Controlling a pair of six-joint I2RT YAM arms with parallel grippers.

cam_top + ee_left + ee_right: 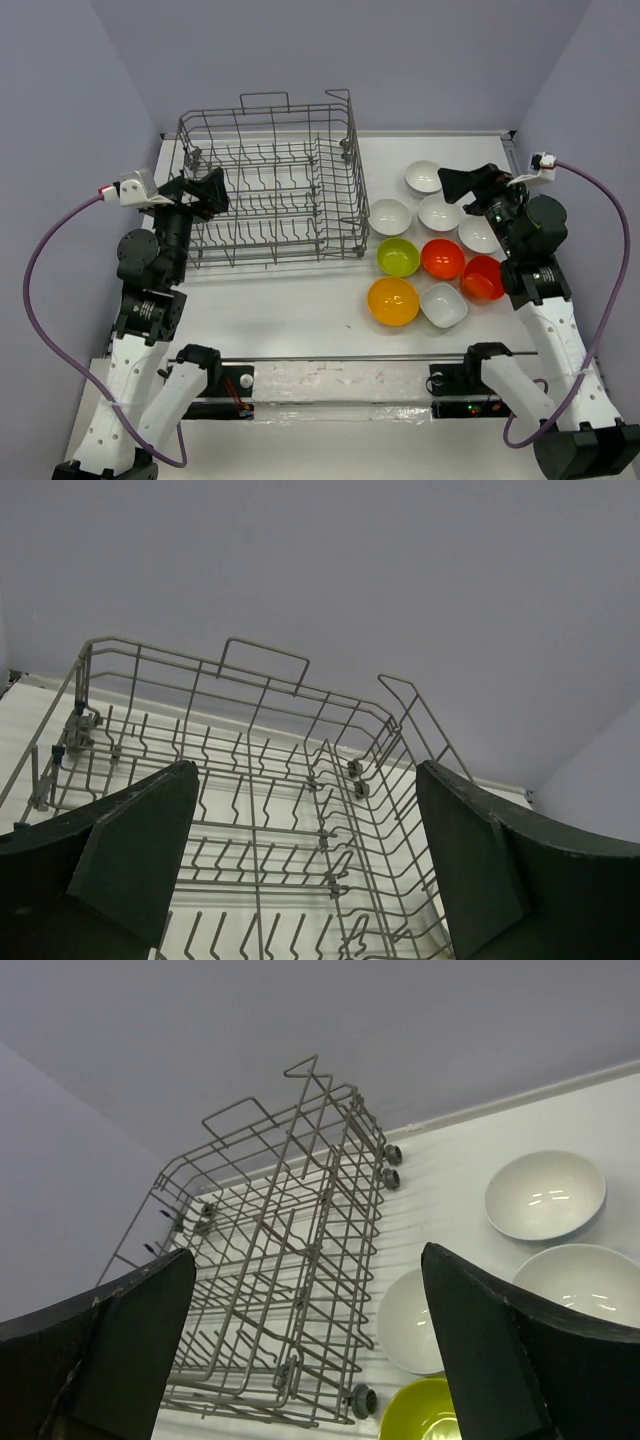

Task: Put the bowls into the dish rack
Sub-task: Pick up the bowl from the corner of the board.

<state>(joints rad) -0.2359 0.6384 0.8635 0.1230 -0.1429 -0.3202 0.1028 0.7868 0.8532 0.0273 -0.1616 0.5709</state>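
Far left, the left gripper [207, 190] hangs at the rack's left wall, jaws spread wide with nothing between them. Its wrist view looks straight over the tines, 1 dark finger [140, 845] on either side of the picture.

Moving across: the rack [270, 190] stands upright on the white table [300, 310], back and left of centre, with a handle loop on its far wall and another on its right wall.

Right of it, the bowls, all 9 on the table, open side up, packed in a loose cluster. 1 white bowl [423, 176] sits at the back. Then come 3 more whites in a row; the leftmost [390, 216] is just beside the rack's right wall and the rightmost is partly hidden under the right arm. Next row: lime bowl [398, 257] and 2 red bowls [442, 259]. At the front are the orange bowl [393, 301] and the square bowl [443, 305], side by side.

Far right, the right gripper [458, 185] hovers over the back whites, pointing left toward the rack, jaws fully apart and holding nothing. Its wrist view shows the rack, 3 white bowls and the lime bowl.
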